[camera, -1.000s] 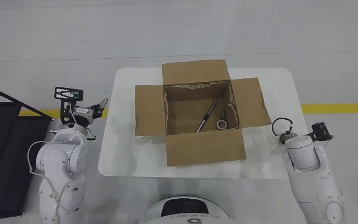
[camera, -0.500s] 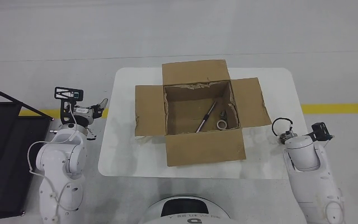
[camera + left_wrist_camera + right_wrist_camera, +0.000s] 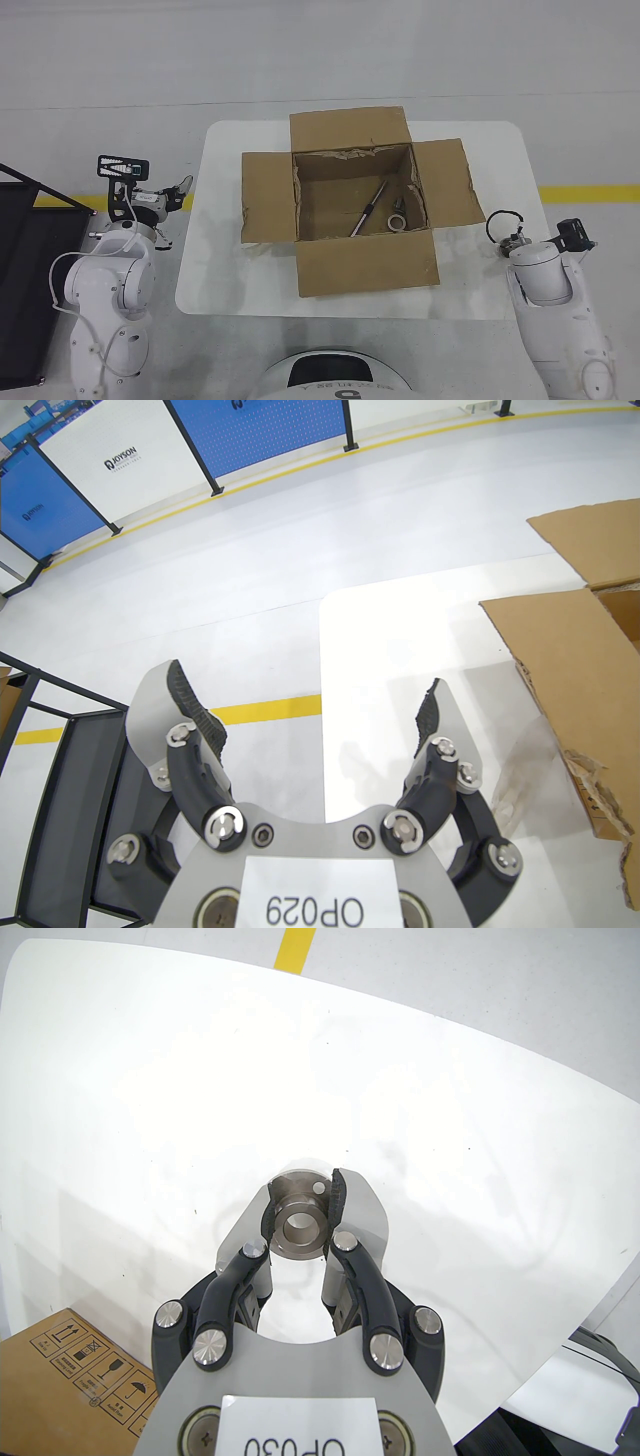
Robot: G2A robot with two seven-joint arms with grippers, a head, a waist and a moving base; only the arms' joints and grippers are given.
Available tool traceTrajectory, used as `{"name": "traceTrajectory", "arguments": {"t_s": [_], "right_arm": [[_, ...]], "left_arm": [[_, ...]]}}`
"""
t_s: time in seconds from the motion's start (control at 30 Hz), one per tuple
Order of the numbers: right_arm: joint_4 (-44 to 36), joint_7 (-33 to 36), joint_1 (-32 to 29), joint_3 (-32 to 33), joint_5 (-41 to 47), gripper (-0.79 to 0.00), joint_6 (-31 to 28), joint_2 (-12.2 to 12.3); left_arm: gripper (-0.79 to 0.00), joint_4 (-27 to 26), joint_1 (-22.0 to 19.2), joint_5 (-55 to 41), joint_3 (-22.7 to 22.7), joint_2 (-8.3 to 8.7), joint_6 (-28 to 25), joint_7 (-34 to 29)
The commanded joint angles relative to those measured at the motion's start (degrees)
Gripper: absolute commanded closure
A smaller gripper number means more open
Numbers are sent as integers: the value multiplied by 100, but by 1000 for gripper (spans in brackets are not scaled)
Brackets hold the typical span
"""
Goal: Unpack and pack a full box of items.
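Observation:
An open cardboard box [image 3: 365,200] stands mid-table with all flaps folded out. Inside it lie a slim metal rod [image 3: 368,208] and a small white ring [image 3: 397,222]. My right gripper [image 3: 303,1204] hangs over the white table [image 3: 200,1093] near its right front corner, shut on a metal flanged bushing [image 3: 300,1223] held between the pads. The right arm [image 3: 540,275] shows at the table's right edge in the top view. My left gripper [image 3: 305,695] is open with nothing in it, off the table's left edge, with the box flap [image 3: 565,660] some way off.
A dark metal cart [image 3: 25,280] stands left of the table, close under the left arm [image 3: 125,250]. Yellow floor tape [image 3: 590,193] runs along both sides. Bare tabletop [image 3: 225,270] lies left and in front of the box.

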Motion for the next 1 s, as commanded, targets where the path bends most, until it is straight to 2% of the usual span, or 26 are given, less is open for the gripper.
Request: {"name": "traceTrajectory", "arguments": {"t_s": [0.0,0.17,0.33,0.57,0.6,0.7,0.97], "right_arm": [[0,0,0,0,0,0,0,0],[81,-106,-7,32,44,0,-119,-17],[151,-272,49,-7,39,0,0,-56],[399,-189,220,-79,-123,0,0,-84],[420,-153,239,-84,-143,-166,0,-86],[450,-80,272,-88,-222,-302,0,-95],[588,242,400,-129,-501,-329,0,-98]], "left_arm": [[-785,1,-1,0,0,0,0,-1],[-785,1,-1,0,0,0,0,-1],[-785,1,-1,0,0,0,0,-1],[-785,1,-1,0,0,0,0,-1],[-785,1,-1,0,0,0,0,-1],[-785,1,-1,0,0,0,0,-1],[-785,1,-1,0,0,0,0,-1]]}}
